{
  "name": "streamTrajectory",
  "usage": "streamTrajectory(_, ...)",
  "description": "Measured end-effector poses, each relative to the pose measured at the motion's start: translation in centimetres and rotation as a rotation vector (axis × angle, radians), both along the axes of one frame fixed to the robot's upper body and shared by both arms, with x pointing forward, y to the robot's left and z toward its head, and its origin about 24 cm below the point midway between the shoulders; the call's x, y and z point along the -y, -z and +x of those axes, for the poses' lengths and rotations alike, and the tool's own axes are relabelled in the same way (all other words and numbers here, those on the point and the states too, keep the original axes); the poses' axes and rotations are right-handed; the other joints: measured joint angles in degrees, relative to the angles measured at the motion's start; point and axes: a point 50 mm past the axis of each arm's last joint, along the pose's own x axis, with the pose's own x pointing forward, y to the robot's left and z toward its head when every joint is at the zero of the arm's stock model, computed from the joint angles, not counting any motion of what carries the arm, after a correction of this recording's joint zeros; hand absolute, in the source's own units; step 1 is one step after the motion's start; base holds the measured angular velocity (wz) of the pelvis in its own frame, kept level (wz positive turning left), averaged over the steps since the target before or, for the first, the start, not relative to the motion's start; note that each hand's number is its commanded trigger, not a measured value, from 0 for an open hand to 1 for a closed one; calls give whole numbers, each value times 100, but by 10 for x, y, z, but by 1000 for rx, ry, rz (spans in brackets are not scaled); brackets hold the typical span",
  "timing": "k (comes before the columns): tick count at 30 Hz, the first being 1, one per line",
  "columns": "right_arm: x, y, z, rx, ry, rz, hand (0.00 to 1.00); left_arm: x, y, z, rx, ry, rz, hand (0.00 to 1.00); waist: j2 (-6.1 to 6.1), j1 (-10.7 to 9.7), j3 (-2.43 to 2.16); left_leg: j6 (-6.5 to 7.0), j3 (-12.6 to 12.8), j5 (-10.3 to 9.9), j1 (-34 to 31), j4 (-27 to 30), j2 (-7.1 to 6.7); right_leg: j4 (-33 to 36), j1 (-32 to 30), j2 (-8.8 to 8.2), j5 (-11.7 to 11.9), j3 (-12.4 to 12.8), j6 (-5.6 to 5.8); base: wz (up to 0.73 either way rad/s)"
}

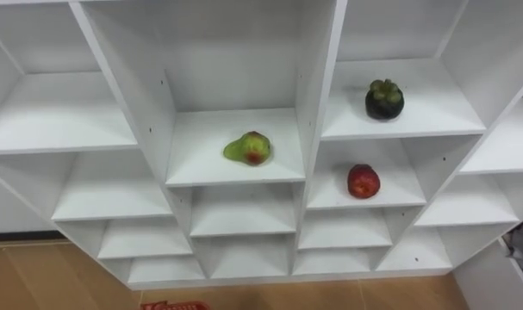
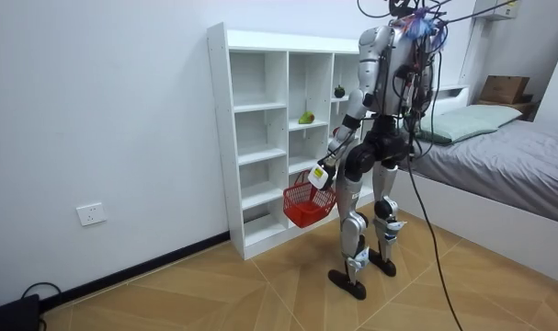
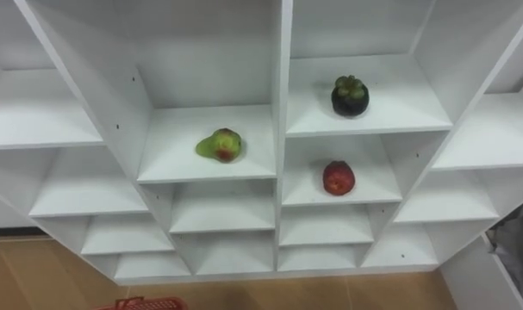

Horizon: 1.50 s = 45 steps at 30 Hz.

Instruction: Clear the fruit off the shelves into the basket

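Fruits all on closet (image 1: 320,77) shelves, none collected: green-red fruit (image 1: 248,148) centre, dark fruit (image 1: 384,99) above red fruit (image 1: 363,181) right; left hand (image 2: 321,175) curled round basket (image 2: 304,204) handle; looks like the approach step, next reach for one.

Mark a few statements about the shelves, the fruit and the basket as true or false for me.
1. Three fruits lie in the white shelf unit. True.
2. The dark mangosteen sits in the compartment directly above the red apple. True.
3. The green-and-red fruit shares a compartment with the red apple. False: it lies alone in the column to the left of the apple's.
4. The red basket stands on the floor. False: in the room view it hangs from the left hand, clear of the floor.
5. The robot stands with its back to the shelf unit. False: it stands facing it.
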Motion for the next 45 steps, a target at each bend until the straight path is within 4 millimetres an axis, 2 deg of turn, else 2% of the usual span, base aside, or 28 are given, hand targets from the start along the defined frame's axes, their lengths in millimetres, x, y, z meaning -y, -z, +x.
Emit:
streamTrajectory(1,-1,-4,5,31,-16,-14,0,0,-1,1,8,1,0,100,2,3,2,0,0,0,-3,0,0,1,-2,2,1,5,-1,0)
streamTrajectory(3,-5,-24,28,175,-75,-53,0,-1,-1,3,21,6,6,100,1,-8,5,0,2,0,-7,0,0,6,4,2,7,-4,-4,0)
streamTrajectory(6,-15,-44,48,328,-141,-88,0,-2,-2,6,34,22,24,100,-11,-14,6,0,6,0,-6,0,0,-4,6,2,7,-4,-4,0)
streamTrajectory(10,-21,-70,58,450,-218,-169,0,-2,-4,6,52,20,29,100,8,-9,-7,-1,40,0,-62,-4,0,2,-79,2,3,32,1,-3)
streamTrajectory(11,-22,-78,64,501,-220,-188,0,-2,-3,6,51,21,29,100,16,-14,2,-1,50,0,-90,-4,0,4,-105,6,7,49,1,-8)
streamTrajectory(18,-30,-125,86,762,-184,-265,0,0,-3,5,47,34,25,100,10,5,-6,0,67,-1,-124,-13,0,12,-159,14,16,102,1,-3)
streamTrajectory(20,-34,-133,89,815,-184,-268,0,2,-3,5,45,53,19,100,13,7,-4,0,66,0,-124,-18,0,8,-159,14,16,100,1,0)
streamTrajectory(26,-42,-147,94,898,-183,-274,0,6,-2,4,36,88,6,100,12,21,-3,0,67,-1,-127,-28,0,8,-163,15,15,101,1,0)
streamTrajectory(33,-45,-175,106,1037,-175,-295,0,7,-2,7,43,97,0,100,-7,89,8,0,80,0,-109,-29,0,33,-164,16,16,122,1,0)
streamTrajectory(45,-52,-190,118,1120,-185,-288,0,8,-2,12,52,108,-4,100,-33,209,25,0,78,0,-127,-29,1,36,-178,14,15,108,2,0)
